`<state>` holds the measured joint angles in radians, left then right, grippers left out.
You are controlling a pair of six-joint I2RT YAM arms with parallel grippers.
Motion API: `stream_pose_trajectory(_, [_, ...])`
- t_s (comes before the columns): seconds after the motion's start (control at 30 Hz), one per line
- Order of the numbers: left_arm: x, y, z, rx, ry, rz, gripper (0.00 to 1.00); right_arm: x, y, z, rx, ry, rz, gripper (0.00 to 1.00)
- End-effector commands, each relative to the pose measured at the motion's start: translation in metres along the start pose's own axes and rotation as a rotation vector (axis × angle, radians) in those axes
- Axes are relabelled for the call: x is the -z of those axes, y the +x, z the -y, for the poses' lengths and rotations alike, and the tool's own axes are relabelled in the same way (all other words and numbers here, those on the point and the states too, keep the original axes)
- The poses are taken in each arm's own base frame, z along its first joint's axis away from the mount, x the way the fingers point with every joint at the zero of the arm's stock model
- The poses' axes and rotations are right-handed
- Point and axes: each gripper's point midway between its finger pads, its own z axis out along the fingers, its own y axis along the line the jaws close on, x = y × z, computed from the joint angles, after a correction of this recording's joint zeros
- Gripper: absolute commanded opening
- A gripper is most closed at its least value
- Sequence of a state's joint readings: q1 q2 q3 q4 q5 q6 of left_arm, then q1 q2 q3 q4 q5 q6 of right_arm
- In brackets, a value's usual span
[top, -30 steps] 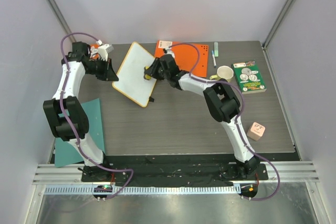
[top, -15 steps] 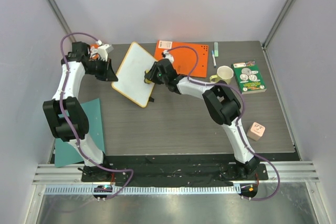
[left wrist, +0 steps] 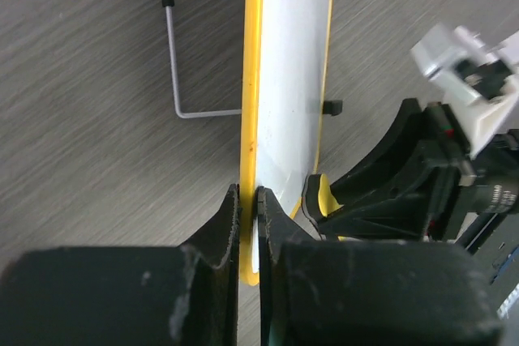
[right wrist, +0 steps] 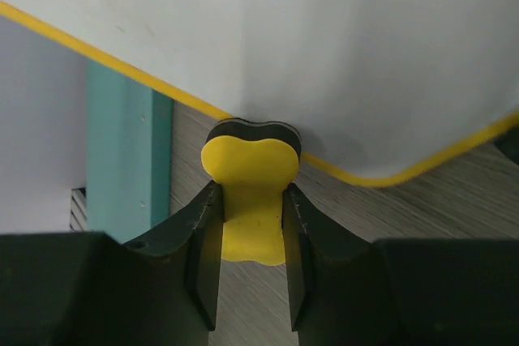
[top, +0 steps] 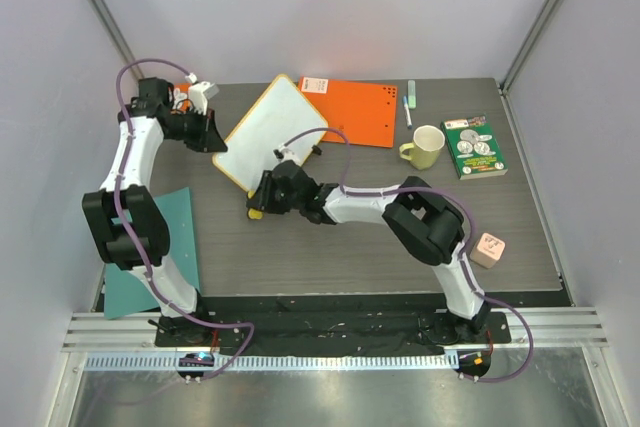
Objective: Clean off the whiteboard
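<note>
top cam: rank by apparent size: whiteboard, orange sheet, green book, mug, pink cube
1. whiteboard and orange sheet: the whiteboard looks larger, so it ranks first
2. green book
3. mug
4. pink cube, only a little smaller than the mug

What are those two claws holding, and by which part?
The left gripper pinches the whiteboard by its yellow edge; the right gripper clamps a yellow eraser by its narrow lower part.
</note>
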<state>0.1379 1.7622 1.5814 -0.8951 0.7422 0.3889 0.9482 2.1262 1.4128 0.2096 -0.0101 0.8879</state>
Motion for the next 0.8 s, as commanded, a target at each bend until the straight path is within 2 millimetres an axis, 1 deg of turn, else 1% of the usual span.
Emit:
stream_pose_trajectory(0.0, [0.006,-0.03,0.042,-0.107,0.107,0.091,0.0,0.032,-0.031,0.032,0.003,0.103,0.045,0.01])
stream_pose_trajectory(0.03, [0.008,-0.031,0.041,-0.112,0.098,0.096,0.0,0.053,-0.057,0.018,-0.003,0.074,0.106,0.01])
stream_pose_trajectory(0.07, [0.008,-0.032,0.04,-0.117,0.09,0.1,0.0,0.064,-0.067,0.039,-0.02,0.119,0.142,0.01])
stream_pose_trajectory(0.1, [0.009,-0.034,0.04,-0.119,0.086,0.102,0.0,0.076,-0.078,0.038,-0.028,0.109,0.182,0.01])
stream_pose_trajectory(0.13, [0.009,-0.034,0.04,-0.119,0.085,0.101,0.0,0.099,-0.087,0.037,-0.034,0.098,0.215,0.01])
stream_pose_trajectory(0.17, [0.01,-0.035,0.039,-0.12,0.083,0.103,0.0,0.11,-0.1,0.045,-0.046,0.104,0.25,0.01])
stream_pose_trajectory(0.2, [0.01,-0.035,0.039,-0.117,0.085,0.099,0.0,0.122,-0.106,0.044,-0.043,0.097,0.271,0.01])
stream_pose_trajectory(0.23, [0.011,-0.038,0.04,-0.119,0.087,0.102,0.0,0.141,-0.11,0.046,-0.047,0.091,0.297,0.01])
stream_pose_trajectory(0.27, [0.01,-0.038,0.04,-0.116,0.093,0.101,0.0,0.153,-0.118,0.051,-0.05,0.1,0.327,0.01])
stream_pose_trajectory(0.33, [0.011,-0.041,0.04,-0.112,0.097,0.104,0.0,0.167,-0.116,0.064,-0.03,0.148,0.335,0.01])
stream_pose_trajectory(0.37, [0.009,-0.04,0.039,-0.11,0.099,0.099,0.0,0.18,-0.116,0.068,-0.019,0.18,0.338,0.01])
stream_pose_trajectory(0.4, [0.01,-0.041,0.04,-0.108,0.1,0.096,0.0,0.184,-0.118,0.077,-0.012,0.219,0.354,0.01])
stream_pose_trajectory(0.47, [0.011,-0.044,0.038,-0.112,0.096,0.097,0.0,0.192,-0.11,0.09,0.005,0.269,0.336,0.01])
stream_pose_trajectory(0.5, [0.009,-0.043,0.036,-0.106,0.096,0.091,0.0,0.191,-0.106,0.096,0.004,0.287,0.325,0.01])
stream_pose_trajectory(0.57, [0.009,-0.044,0.037,-0.103,0.104,0.087,0.0,0.189,-0.093,0.107,0.006,0.308,0.291,0.01])
stream_pose_trajectory(0.73, [0.001,-0.043,0.034,-0.077,0.129,0.08,0.0,0.172,-0.058,0.141,-0.022,0.378,0.194,0.01])
stream_pose_trajectory(0.77, [0.0,-0.043,0.035,-0.075,0.134,0.081,0.0,0.17,-0.054,0.145,-0.027,0.385,0.188,0.01])
